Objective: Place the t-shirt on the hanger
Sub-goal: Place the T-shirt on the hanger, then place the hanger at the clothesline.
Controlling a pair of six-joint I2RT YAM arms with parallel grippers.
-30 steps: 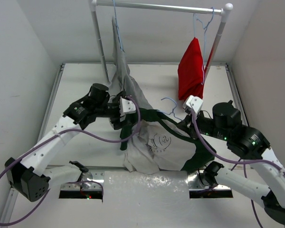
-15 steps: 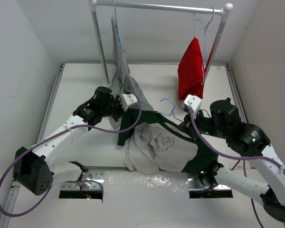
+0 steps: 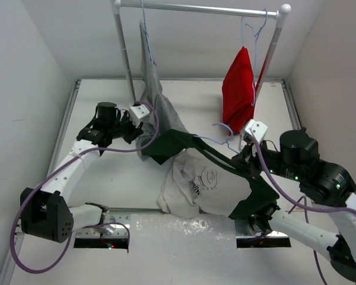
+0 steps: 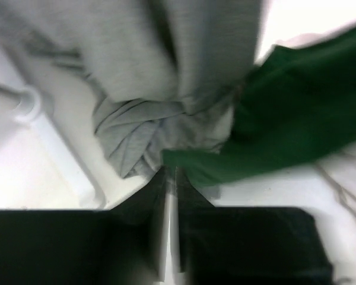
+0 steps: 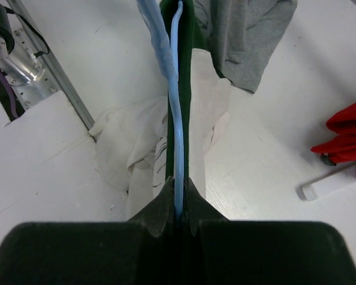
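Observation:
The t-shirt [image 3: 207, 178] lies crumpled mid-table, white front panel with its line print facing up. One dark green sleeve [image 3: 169, 142] is stretched left toward my left gripper [image 3: 142, 135]. In the left wrist view that gripper [image 4: 171, 171] is shut, with the corner of the green sleeve [image 4: 296, 119] lying beyond its tips. My right gripper [image 3: 244, 155] is shut on the hanger [image 3: 222, 127], a pale-blue wire whose hook pokes out behind the shirt. The right wrist view shows the hanger wire [image 5: 177, 119] running straight out from between the jaws of the gripper [image 5: 178, 181], edged by dark green cloth.
A grey garment [image 3: 151, 95] hangs from the clothes rail [image 3: 196, 8] and bunches on the table right beside my left gripper, filling the left wrist view [image 4: 166, 59]. A red garment [image 3: 238, 89] hangs at the rail's right end. A white pad [image 3: 184, 234] covers the near edge.
My left gripper has shut and moved back and to the left, clear of the green sleeve. My right arm has shifted right with the hanger.

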